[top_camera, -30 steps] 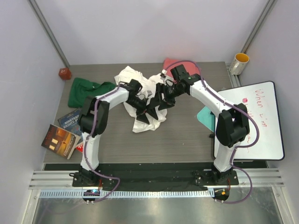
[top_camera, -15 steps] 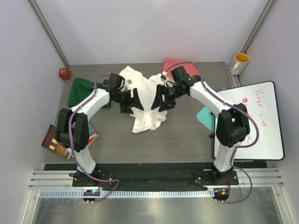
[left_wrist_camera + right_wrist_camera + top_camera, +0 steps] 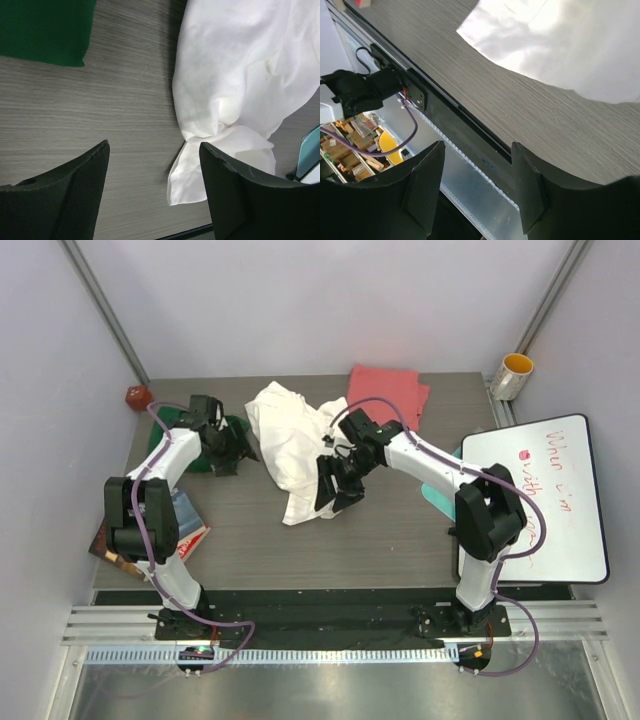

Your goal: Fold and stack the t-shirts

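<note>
Crumpled white t-shirt (image 3: 290, 435) in the middle, dark green t-shirt (image 3: 42, 27) left, coral-pink t-shirt (image 3: 385, 390) flat behind.

Top view high above, looking down, wrist views close over the table (image 3: 100, 100), all sharing the white t-shirt (image 3: 290, 430)

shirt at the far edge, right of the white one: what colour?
Coral-pink shirt, plain; shows best in the top external view.

The white t-shirt (image 3: 240, 65) is soft creased cloth, the dark green t-shirt (image 3: 45, 27) a matt knit, the table (image 3: 110, 115) matt grey wood-grain, and the fingers (image 3: 75, 195) of the left gripper (image 3: 154, 150) matt black plastic.
</note>
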Robot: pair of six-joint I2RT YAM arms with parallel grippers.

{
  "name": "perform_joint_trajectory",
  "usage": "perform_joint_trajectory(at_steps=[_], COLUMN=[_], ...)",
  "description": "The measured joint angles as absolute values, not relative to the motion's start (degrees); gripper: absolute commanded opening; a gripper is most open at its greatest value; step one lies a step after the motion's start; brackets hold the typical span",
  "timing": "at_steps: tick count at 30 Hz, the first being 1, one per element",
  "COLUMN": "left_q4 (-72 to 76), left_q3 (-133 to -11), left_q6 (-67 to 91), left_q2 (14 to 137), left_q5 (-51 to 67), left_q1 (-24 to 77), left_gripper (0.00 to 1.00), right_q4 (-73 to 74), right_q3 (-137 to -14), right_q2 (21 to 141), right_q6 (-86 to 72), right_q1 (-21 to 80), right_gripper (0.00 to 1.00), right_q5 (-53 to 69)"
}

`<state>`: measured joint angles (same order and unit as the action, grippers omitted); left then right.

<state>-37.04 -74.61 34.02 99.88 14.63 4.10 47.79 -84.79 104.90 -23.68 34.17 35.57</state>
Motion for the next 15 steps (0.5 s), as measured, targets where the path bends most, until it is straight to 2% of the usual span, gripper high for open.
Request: perform_joint_trajectory(at_steps=[5,15], left_q4=[-37.0,-37.0], left_q3=[-75.0,-74.6], left_q6=[34.0,31.9], left_q2=[99.9,99.4], left_q5=[14.5,14.5], left_q1=[4.3,4.1], left_gripper=[0.72,0.72], right_q4=[47.2,44.2], right_q3=[-80.7,-82.7], right_q2=[105.0,108.9], right_q6=[-24.0,-26.7], right_q1=[35.7,40.1], right_gripper=[0.61,0.63], right_q5=[33.2,29.1])
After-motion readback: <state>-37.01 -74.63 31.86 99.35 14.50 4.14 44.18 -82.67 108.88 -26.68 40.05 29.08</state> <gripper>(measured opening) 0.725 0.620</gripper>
